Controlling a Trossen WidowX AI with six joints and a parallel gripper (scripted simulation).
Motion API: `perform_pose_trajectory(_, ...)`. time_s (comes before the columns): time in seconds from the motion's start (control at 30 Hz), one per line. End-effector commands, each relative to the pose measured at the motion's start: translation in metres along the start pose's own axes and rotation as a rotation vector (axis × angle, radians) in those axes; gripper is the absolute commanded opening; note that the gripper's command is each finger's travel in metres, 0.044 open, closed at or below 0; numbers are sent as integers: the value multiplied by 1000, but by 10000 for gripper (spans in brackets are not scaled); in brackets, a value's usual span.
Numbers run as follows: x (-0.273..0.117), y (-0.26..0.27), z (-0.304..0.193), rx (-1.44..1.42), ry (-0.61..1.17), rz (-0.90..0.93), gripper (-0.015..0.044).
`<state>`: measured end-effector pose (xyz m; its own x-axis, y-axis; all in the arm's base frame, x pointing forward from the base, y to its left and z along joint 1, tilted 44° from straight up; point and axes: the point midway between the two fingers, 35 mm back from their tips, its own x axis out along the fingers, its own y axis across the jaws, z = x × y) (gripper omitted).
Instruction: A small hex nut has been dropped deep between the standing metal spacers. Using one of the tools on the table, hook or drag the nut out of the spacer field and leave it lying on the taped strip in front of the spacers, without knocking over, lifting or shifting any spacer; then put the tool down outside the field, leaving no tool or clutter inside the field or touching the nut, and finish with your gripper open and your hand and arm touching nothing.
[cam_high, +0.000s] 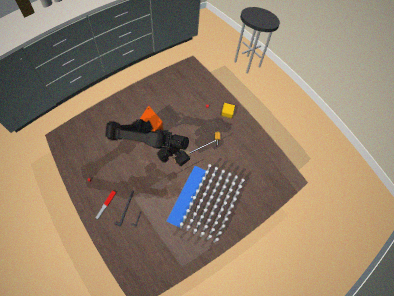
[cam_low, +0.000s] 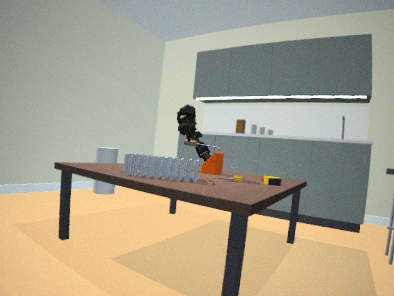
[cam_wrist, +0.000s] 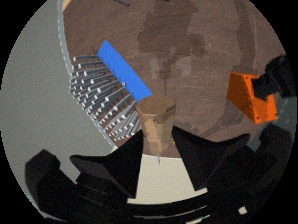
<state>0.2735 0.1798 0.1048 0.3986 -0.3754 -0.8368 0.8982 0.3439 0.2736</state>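
Note:
My gripper (cam_high: 174, 154) (cam_wrist: 157, 131) is shut on the brown wooden handle (cam_low: 190, 142) (cam_wrist: 159, 117) of a tool, raised above the table. Its thin metal shaft (cam_high: 204, 146) (cam_low: 207, 146) reaches out beyond the field's corner and has a short bent tip. The metal spacers (cam_high: 212, 200) (cam_low: 160, 168) stand upright in rows. The blue taped strip (cam_high: 187, 195) (cam_wrist: 125, 72) lies along their front. A tiny pale ring (cam_wrist: 123, 83), apparently the hex nut, is at the strip's spacer-side edge in the wrist view; whether it lies fully on the strip is unclear.
A red-handled tool (cam_high: 110, 198) and two dark hooked tools (cam_high: 126, 210) (cam_high: 136, 220) lie left of the strip. An orange block (cam_high: 154, 121) (cam_low: 215, 165) (cam_wrist: 239, 95) is the arm's base. A yellow block (cam_high: 228, 110) and a small orange-yellow piece (cam_high: 217, 135) lie at the back right.

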Motion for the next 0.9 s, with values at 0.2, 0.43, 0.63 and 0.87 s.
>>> perform_pose_trajectory(0.2,4,-7,-58,-239,66,-65,0)
perform_pose_trajectory(0.43,8,-13,-91,-346,109,-93,0)
perform_pose_trajectory(0.63,10,-23,-124,-492,152,-135,0)
perform_pose_trajectory(0.87,14,-36,-159,-669,200,-187,0)
